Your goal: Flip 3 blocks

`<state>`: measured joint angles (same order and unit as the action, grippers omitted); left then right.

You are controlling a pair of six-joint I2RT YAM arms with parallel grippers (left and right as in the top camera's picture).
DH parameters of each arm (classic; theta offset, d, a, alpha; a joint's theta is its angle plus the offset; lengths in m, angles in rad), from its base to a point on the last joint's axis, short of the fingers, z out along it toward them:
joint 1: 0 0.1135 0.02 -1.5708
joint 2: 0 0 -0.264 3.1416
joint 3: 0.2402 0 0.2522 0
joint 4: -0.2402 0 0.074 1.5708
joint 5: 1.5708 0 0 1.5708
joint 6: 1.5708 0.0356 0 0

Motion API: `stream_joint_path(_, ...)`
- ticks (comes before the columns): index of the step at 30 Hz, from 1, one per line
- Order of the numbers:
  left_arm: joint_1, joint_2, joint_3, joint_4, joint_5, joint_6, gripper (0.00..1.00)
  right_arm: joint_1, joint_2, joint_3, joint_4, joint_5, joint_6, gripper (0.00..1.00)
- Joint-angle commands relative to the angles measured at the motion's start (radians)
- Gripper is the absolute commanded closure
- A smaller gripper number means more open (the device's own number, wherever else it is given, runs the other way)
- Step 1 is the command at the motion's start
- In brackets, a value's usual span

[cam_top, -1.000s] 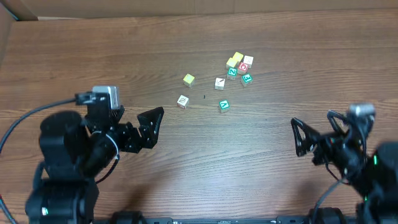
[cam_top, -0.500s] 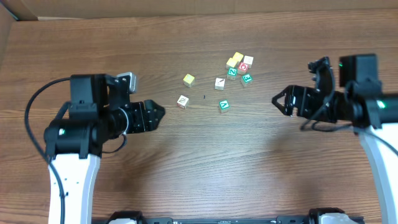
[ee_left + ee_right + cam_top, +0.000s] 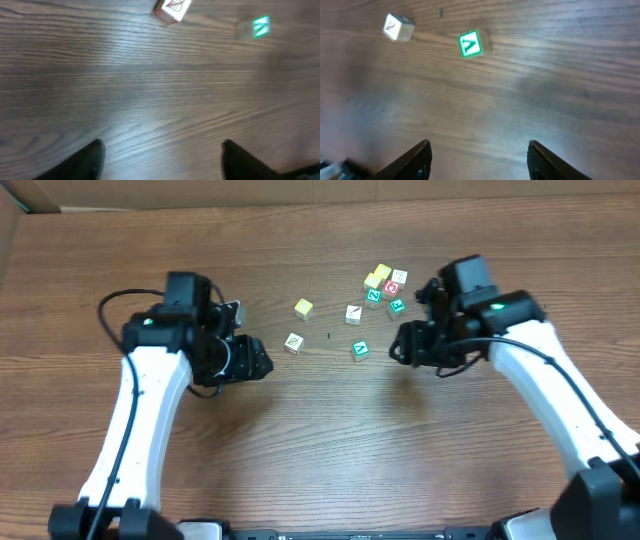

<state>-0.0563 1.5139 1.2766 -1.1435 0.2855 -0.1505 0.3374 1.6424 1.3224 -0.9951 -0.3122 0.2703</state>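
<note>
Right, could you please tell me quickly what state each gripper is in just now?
Left gripper: open, jaws apart, holding nothing.
Right gripper: open, jaws apart, holding nothing.

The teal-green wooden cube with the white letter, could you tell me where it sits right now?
Overhead, the teal-green wooden cube lies on the wooden table just ahead of the right gripper, apart from it, with a white-faced cube beyond it.
</note>
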Motion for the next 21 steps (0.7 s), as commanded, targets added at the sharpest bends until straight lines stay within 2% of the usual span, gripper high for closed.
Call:
stream_joint_path(1, -0.021, 0.06, 0.014, 0.015, -0.123, -0.018, 0.01, 0.056, 0.043, 0.024, 0.061, 0.127, 0.083, 0.37)
stream_joint_path(7, -0.008, 0.149, 0.014, 0.03, -0.295, -0.169, 0.0, 0.169, 0.168, 0.024, 0.214, 0.28, 0.082, 0.35)
stream_joint_path(12, 0.026, 0.166, 0.014, 0.05, -0.286, -0.201, 0.0, 0.213, 0.245, 0.024, 0.319, 0.417, 0.082, 0.3)
stream_joint_path(15, 0.031, 0.166, 0.014, 0.05, -0.29, -0.202, 0.0, 0.214, 0.276, 0.024, 0.37, 0.424, 0.082, 0.27)
stream_joint_path(21, 0.031, 0.166, 0.014, 0.05, -0.29, -0.202, 0.0, 0.218, 0.353, 0.024, 0.42, 0.38, 0.064, 0.28)
